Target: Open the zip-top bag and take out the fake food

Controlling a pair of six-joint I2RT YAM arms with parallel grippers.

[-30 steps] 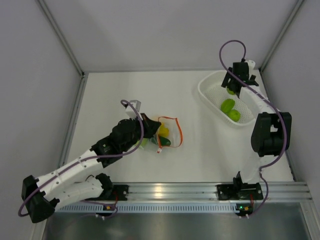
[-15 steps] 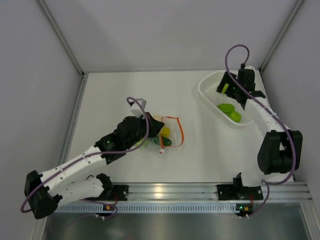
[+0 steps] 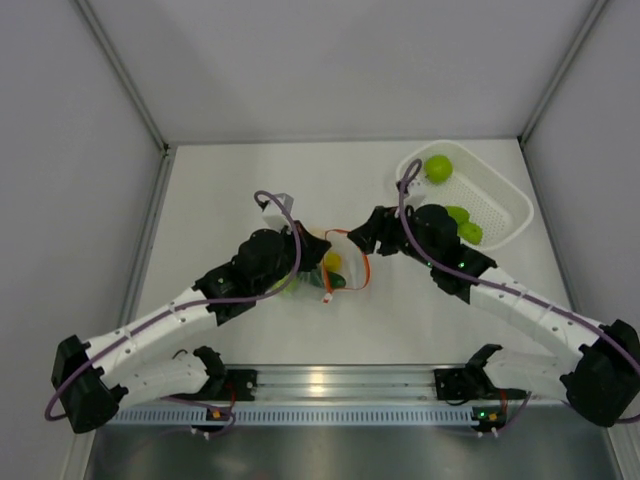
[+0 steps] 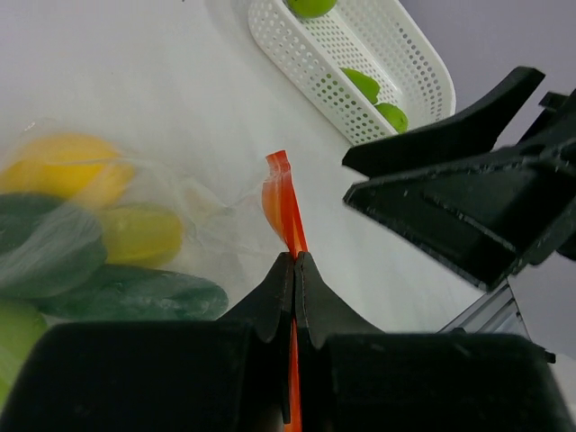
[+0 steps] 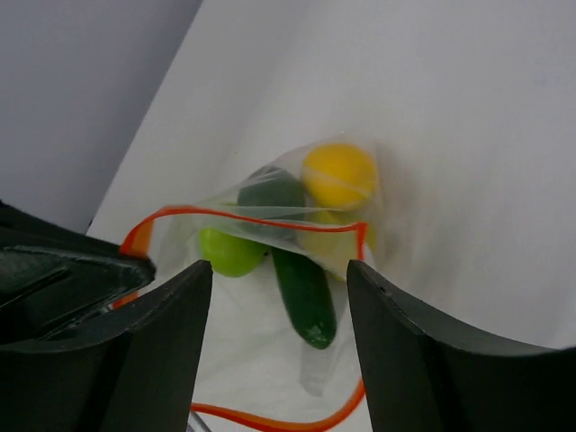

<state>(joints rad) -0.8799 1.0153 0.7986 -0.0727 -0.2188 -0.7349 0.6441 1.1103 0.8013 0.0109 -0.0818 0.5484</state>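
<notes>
We had our left pincer (image 4: 294, 270) clamped shut on the orange-red zip strip (image 4: 286, 207) of the small clear crinkly zip-top bag (image 3: 347, 262), mid-frame on the white tabletop (image 3: 230, 190). Our right pincer (image 5: 279, 283) hung open and empty at its mouth, with the glossy plastic fake food (image 5: 339, 175) inside.

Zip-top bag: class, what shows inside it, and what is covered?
Inside the zip-top bag: a yellow fruit, a light-green round fruit, a dark-green cucumber. Pieces beneath them are partly covered, so the count is unclear.

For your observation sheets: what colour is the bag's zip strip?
Orange-red zip strip; clearest in left wrist view.
</notes>
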